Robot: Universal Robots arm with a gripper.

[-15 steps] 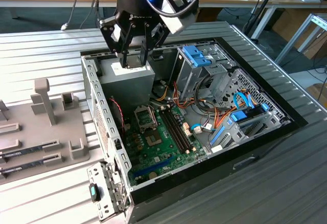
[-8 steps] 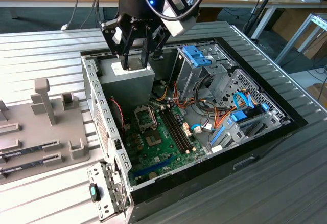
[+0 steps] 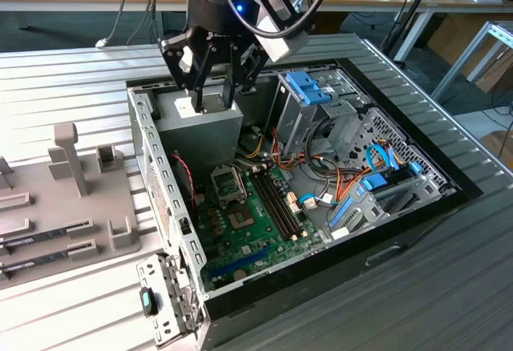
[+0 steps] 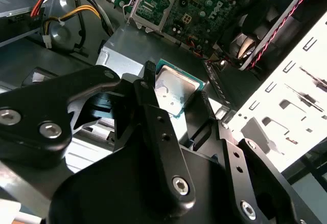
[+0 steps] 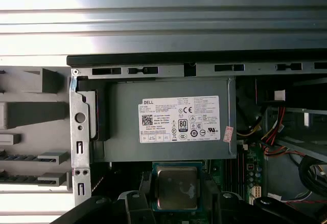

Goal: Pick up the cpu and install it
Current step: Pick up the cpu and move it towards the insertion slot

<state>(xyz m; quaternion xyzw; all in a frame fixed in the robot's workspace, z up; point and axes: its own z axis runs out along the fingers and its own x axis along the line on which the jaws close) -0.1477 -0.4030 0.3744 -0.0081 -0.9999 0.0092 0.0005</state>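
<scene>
My gripper (image 3: 212,98) hangs over the grey power-supply box (image 3: 200,127) at the back corner of the open computer case. In both wrist views the cpu (image 4: 178,92) (image 5: 176,188), a small square chip with a silver top and green rim, sits level between the two black fingers (image 4: 149,73), which are shut against its opposite edges. It is held in the air above the power supply's edge. The hinged metal socket frame (image 3: 227,184) (image 4: 152,4) stands open on the green motherboard, lower down and apart from the chip.
Long memory slots (image 3: 276,203) run beside the socket. Drive cages with blue tabs (image 3: 309,86) and bundles of cables fill the exterior view's right of the case. The metal case wall (image 3: 160,191) stands on the left, with a grey fixture plate (image 3: 64,199) beyond it.
</scene>
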